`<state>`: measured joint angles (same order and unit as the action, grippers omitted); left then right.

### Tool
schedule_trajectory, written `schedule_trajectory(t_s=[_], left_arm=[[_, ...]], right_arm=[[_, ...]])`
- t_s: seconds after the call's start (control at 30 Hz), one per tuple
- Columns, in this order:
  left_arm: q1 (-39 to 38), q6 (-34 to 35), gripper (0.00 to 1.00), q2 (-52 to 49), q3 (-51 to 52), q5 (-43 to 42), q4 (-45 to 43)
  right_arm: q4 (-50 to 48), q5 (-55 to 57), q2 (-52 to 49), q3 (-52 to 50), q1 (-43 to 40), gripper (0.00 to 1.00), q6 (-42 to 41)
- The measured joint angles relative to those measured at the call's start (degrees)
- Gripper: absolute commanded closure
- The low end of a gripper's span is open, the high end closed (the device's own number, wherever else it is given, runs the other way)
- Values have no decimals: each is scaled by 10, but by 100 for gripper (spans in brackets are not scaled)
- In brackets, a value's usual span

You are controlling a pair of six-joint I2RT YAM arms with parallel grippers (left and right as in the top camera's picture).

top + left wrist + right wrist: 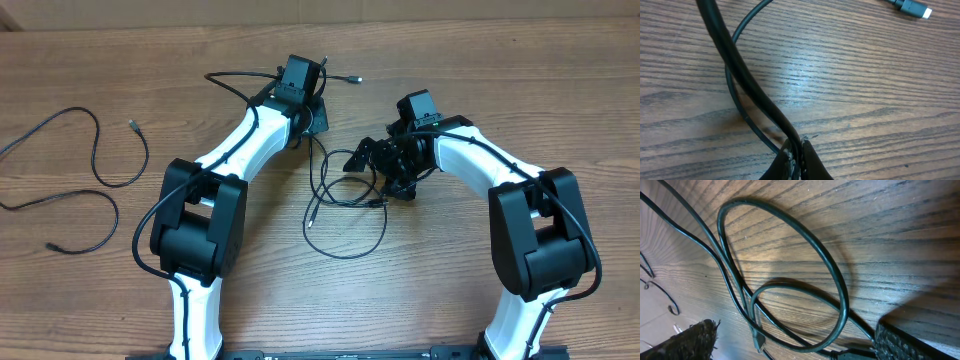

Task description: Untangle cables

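I am looking at a brown wooden table (500, 80) with its grain running side to side; the left wrist view catches a pale sheen on the boards. Beyond the far edge lies a pale strip (150, 10), and I cannot tell whether it is wall or floor. My left gripper (799, 148) is pinched tight on a black cable (740, 70) near the table's far middle, and a plug (912, 7) lies flat nearby. My right gripper (800, 342) has its jaws wide apart, low over the tangled loops (790, 270) at the centre, gripping nothing. A loose cable (90, 170) sprawls well apart on the left side.
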<state>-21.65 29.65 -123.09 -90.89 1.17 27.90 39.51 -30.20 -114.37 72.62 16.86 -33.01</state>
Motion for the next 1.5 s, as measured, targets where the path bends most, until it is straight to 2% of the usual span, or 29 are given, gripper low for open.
schedule_trajectory(t_s=[0.03, 0.1, 0.13, 0.17, 0.33, 0.73, 0.77, 0.83, 0.87, 1.1, 1.27, 1.5], left_arm=[[0, 0, 91, 0, 0, 0, 1], [0, -3, 69, 0, 0, 0, 3], [0, -2, 61, 0, 0, 0, 4], [0, -3, 60, 0, 0, 0, 5], [0, -2, 66, 0, 0, 0, 6], [0, -2, 71, -2, 10, 2, 6], [0, -2, 73, -4, 10, 2, 5], [0, -4, 91, -9, 11, 2, 3], [0, -2, 96, -10, 12, 2, 1], [0, -9, 96, -13, 13, -2, -12], [0, -9, 96, -12, -3, -23, 21], [0, -9, 96, 48, -11, -40, 52]], right_arm=[[0, 0, 0, 0, 0, 0, 0], [0, 0, 0, 0, 0, 0, 0], [0, 0, 0, 0, 0, 0, 0], [0, 0, 0, 0, 0, 0, 0], [0, 0, 0, 0, 0, 0, 0], [0, 0, 0, 0, 0, 0, 0], [0, 0, 0, 0, 0, 0, 0], [0, 0, 0, 0, 0, 0, 0], [0, 0, 0, 0, 0, 0, 0], [-1, 0, 0, 0, 0, 0, 0], [0, 0, 0, 0, 0, 0, 0], [-1, 0, 0, 0, 0, 0, 0]])
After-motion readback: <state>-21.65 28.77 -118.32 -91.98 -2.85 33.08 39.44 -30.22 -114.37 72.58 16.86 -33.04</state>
